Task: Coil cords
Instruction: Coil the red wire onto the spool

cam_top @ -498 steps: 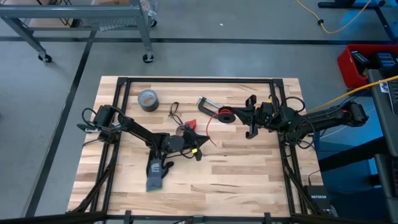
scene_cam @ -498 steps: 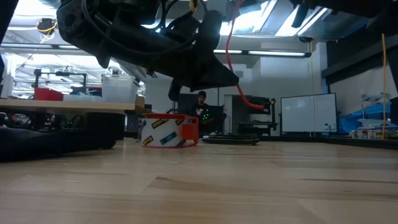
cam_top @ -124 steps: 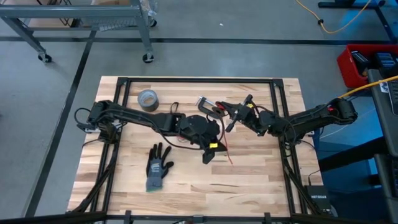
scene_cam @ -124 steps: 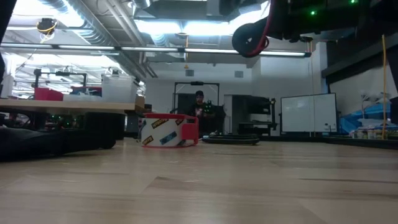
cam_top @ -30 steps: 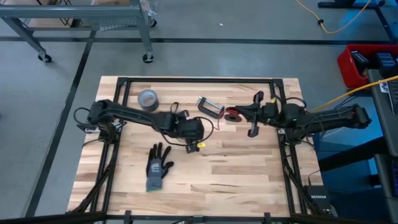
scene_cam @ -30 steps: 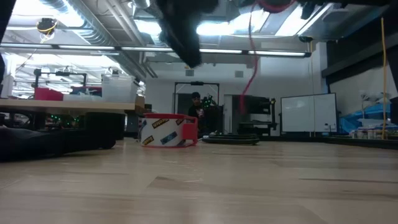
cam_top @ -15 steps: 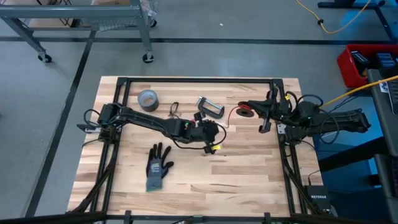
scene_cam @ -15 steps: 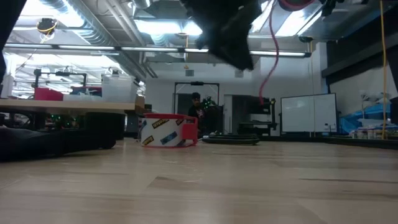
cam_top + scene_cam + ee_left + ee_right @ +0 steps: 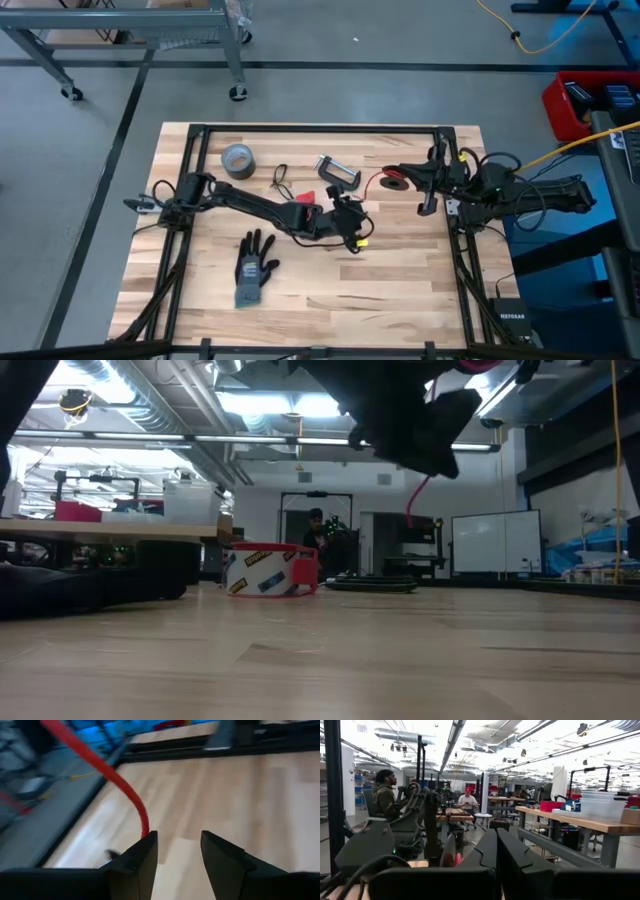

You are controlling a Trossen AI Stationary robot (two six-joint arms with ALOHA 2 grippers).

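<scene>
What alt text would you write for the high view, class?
Two dark robot arms meet over a wooden table, a red cord strung between the left gripper and right gripper. A duct-tape roll, metal clamp and glove lie nearby.

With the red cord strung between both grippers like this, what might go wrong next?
1. The left gripper is open, with the red cord only brushing one finger; it may slip free.
2. The right gripper holds the coiled end in the air; a tug from the other end might loosen the coil.
3. The clamp lies below the cord, which might snag it.
</scene>
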